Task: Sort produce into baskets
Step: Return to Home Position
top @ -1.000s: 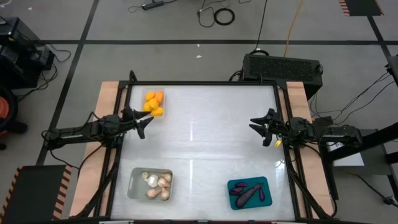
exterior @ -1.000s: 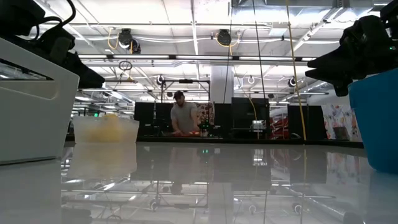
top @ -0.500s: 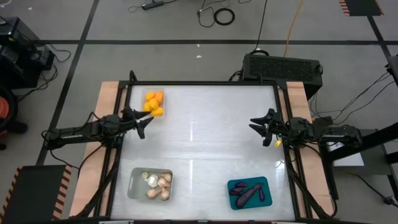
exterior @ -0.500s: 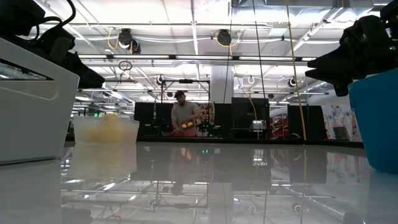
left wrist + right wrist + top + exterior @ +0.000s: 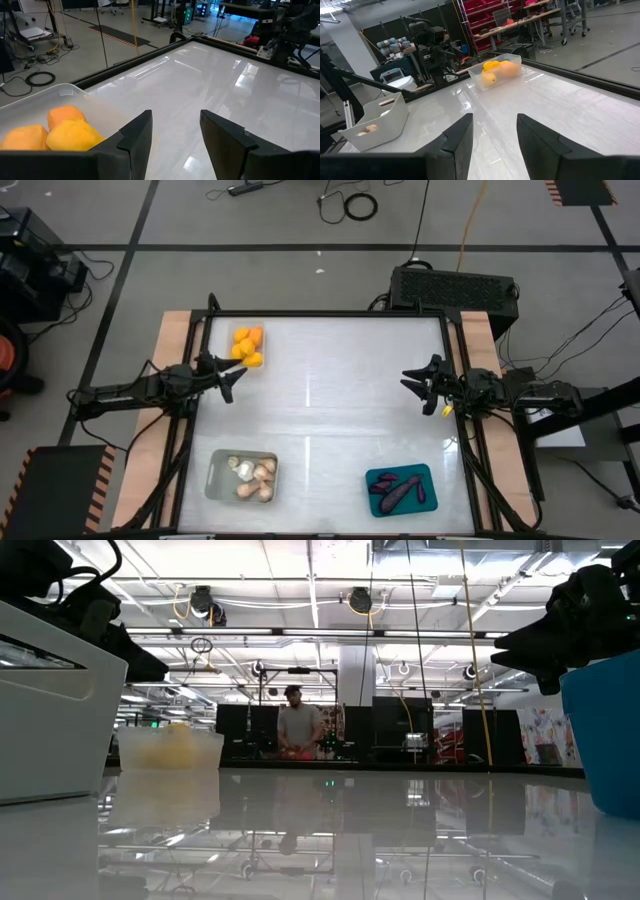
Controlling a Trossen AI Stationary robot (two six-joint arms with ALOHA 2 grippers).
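The left end effector and right end effector hover spread and empty at opposite edges of the white desk. Orange-yellow rounded fruits fill the small clear tray, pale knobbly bulbs the translucent grey tray, dark purple eggplants the teal tray. All look light; the smooth fruits would likely roll, so a pinch across the middle suits them.
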